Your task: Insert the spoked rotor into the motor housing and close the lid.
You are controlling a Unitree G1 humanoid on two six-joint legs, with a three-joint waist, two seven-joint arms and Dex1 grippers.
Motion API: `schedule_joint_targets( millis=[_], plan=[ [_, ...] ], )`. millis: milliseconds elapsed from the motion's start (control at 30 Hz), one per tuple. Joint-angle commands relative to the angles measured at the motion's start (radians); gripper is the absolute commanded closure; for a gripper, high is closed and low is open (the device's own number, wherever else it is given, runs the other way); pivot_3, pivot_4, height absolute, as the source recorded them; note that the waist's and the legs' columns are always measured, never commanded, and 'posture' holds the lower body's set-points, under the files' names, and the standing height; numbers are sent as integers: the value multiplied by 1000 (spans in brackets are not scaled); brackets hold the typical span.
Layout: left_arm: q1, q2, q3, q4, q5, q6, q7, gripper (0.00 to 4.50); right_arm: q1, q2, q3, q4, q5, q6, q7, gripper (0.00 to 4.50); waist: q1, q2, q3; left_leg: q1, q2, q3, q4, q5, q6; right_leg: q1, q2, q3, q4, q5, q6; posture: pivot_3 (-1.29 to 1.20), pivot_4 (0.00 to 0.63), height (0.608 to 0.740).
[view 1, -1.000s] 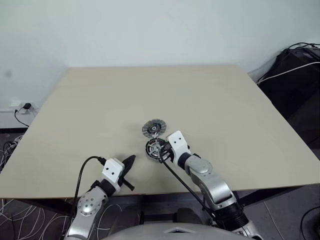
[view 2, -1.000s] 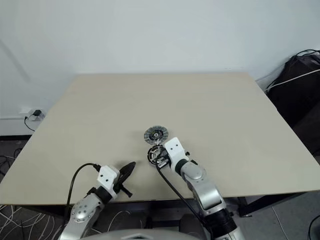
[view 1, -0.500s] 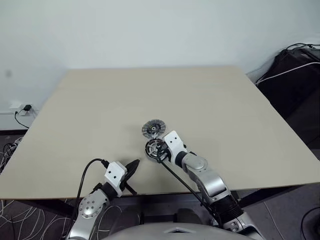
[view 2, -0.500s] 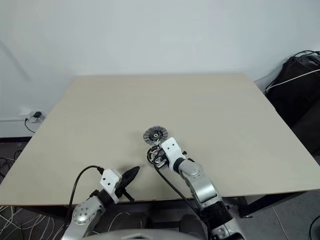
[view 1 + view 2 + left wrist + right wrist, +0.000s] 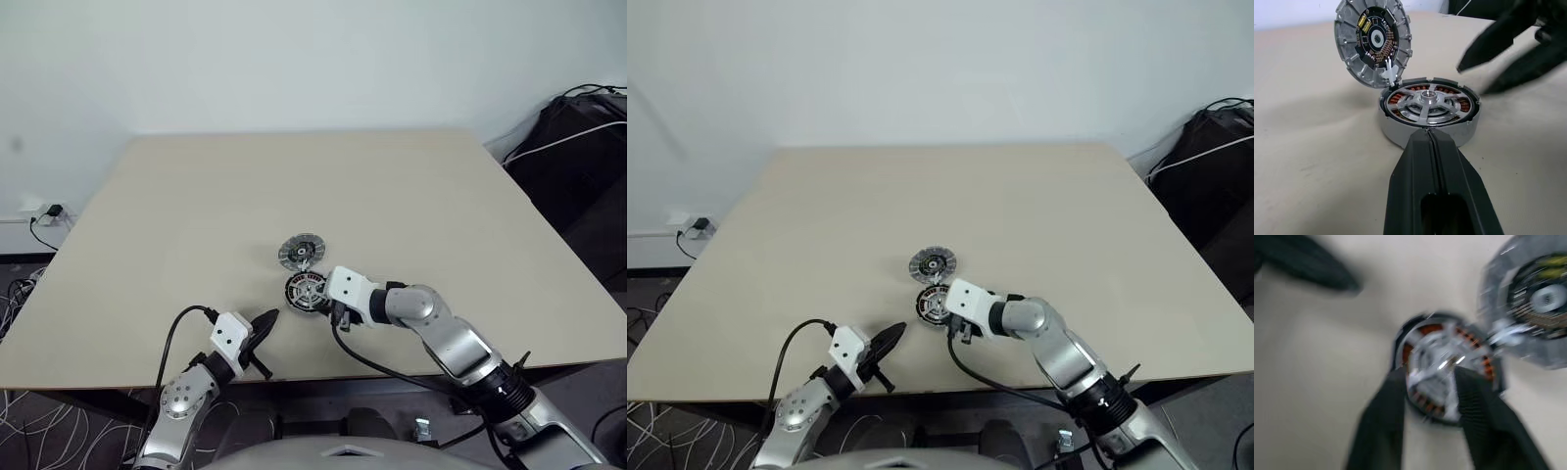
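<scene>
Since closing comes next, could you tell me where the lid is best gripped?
Take the lid by its ribbed rim at the raised far edge, coming from above. It stands tilted open, its near edge hinged at the motor housing.

You have one spoked rotor (image 5: 1426, 102), one motor housing (image 5: 1400, 133), one lid (image 5: 1374, 40) and one table (image 5: 411, 196).

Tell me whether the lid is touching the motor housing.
Touching. In the left wrist view the lid stands tilted up, its lower edge joined to the rim of the motor housing at a small white hinge.
</scene>
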State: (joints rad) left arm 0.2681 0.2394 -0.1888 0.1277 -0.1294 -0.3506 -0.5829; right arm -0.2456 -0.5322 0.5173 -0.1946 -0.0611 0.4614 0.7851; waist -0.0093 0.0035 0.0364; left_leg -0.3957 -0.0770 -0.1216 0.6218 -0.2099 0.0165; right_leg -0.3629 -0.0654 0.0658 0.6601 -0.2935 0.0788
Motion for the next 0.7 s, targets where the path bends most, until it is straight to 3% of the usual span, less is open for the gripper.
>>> schedule_joint_targets(
  millis=[33,233,700],
  plan=[
    [-4,-11,-10,-41,-3,3,3,4500,-56,-34,35,-14,-42,-36,68,1947,1,0,0,0,0,0,0,0,0,0,0,0,0,1,1,0,0,740],
    [10,-21,-23,-82,0,29,24,4500,-118,-53,95,48,-111,-89,136,1947,3,-1,0,0,0,0,1,0,0,1,0,0,0,1,1,0,0,740],
    [38,-31,-33,-136,6,62,60,4500,-212,30,134,230,-181,-167,188,1947,6,-1,0,0,0,0,1,0,0,1,0,0,0,3,0,0,0,740]
  ],
)
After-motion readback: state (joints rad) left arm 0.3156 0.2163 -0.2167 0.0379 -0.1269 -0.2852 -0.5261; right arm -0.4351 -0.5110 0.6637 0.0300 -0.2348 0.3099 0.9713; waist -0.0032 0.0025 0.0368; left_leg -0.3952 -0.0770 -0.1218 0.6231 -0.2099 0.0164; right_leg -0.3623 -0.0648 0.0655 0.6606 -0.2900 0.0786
